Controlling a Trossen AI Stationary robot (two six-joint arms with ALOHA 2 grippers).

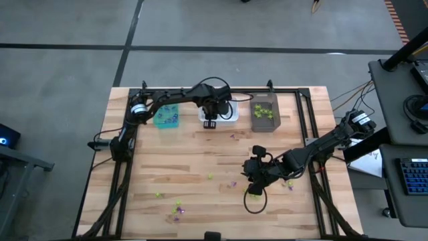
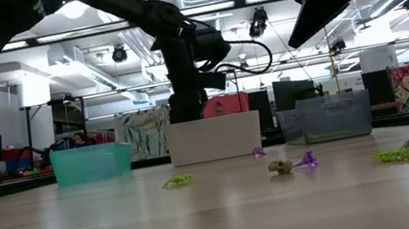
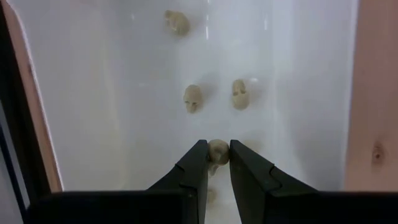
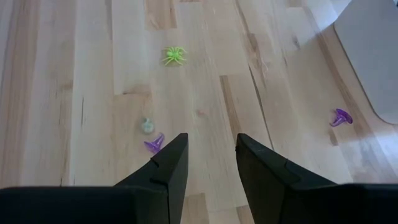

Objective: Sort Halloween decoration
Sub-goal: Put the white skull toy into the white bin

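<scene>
**Pale skull held over the white bin**

We are holding a pale plastic skull trinket (image 3: 217,150) in the left gripper (image 3: 217,163), poised inside the white rectangular bin (image 3: 112,93) where three alike are lying; the right gripper (image 4: 208,155) is hovering, fingers apart, over bare wooden tabletop (image 4: 74,93) near a purple trinket (image 4: 153,144)

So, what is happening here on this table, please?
The robot is sorting small Halloween trinkets into bins. The left hand is over the white bin, pinching a pale skull above three skulls already inside. The right hand hangs open above the wooden table, near a purple piece and a green spider.
</scene>
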